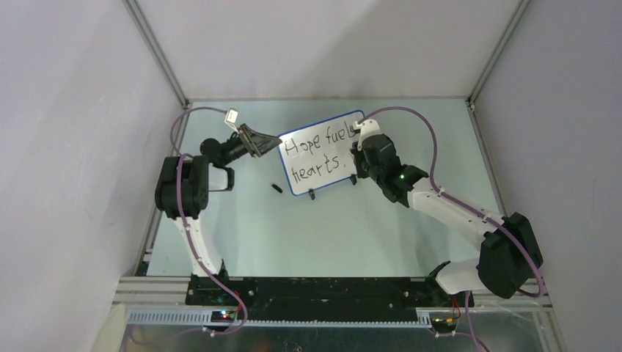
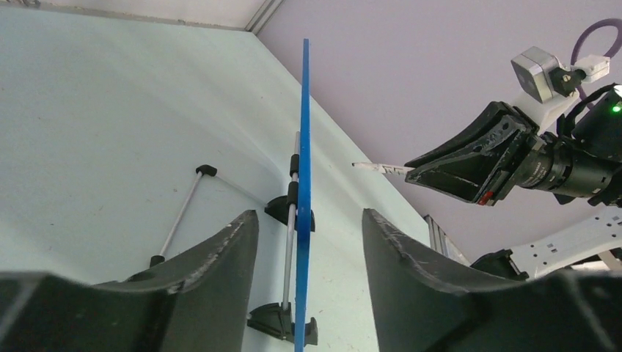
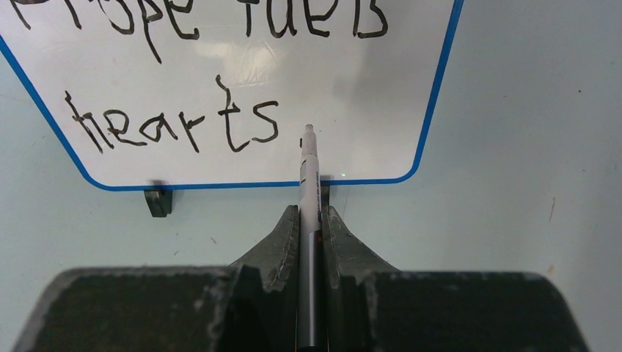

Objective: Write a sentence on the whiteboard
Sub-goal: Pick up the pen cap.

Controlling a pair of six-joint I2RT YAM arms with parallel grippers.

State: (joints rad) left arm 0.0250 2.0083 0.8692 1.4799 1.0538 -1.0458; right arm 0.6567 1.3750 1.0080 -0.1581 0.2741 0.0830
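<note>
**White board upright at the back of the table, marker held just off its face**

The whiteboard stands on two black clip feet toward the back of the pale green table. It carries the sentence "Hope fuels hearts" in two lines. The right gripper is clamped on a marker, whose tip is apart from the board, right of "hearts". The left gripper is spread wide, a finger on either side of the board's left edge, with gaps. A small black piece lies near the board's lower left corner. Grey-lilac walls close three sides, and the table's widest stretch lies between the board and the arm bases.
</note>
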